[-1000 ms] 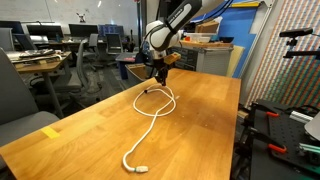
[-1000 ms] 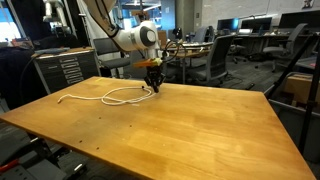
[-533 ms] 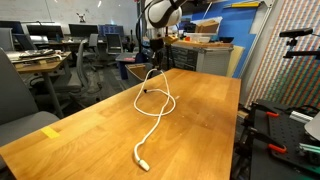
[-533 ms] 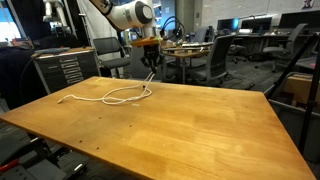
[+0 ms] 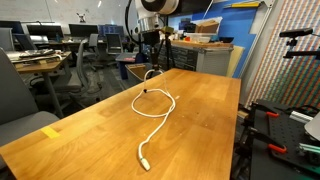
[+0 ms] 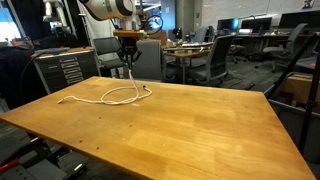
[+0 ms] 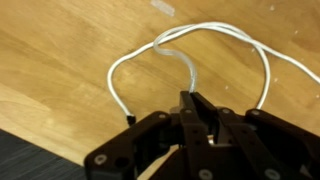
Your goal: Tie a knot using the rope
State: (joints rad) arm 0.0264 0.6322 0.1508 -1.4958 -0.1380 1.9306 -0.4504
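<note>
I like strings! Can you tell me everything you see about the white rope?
The rope is a thin, white, floppy cord. Most of it lies on the wooden table, curled in one loose loop, with a tail ending near the edge. One part rises off the table, pinched in the gripper's shut fingers. No knot shows yet.

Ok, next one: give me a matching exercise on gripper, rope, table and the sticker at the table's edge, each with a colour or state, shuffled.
1 gripper
2 rope
3 table
4 sticker

a yellow
b black, shut on the rope, above the table
c white, partly lifted
d light brown wood

Pairs: 1-b, 2-c, 3-d, 4-a
</note>
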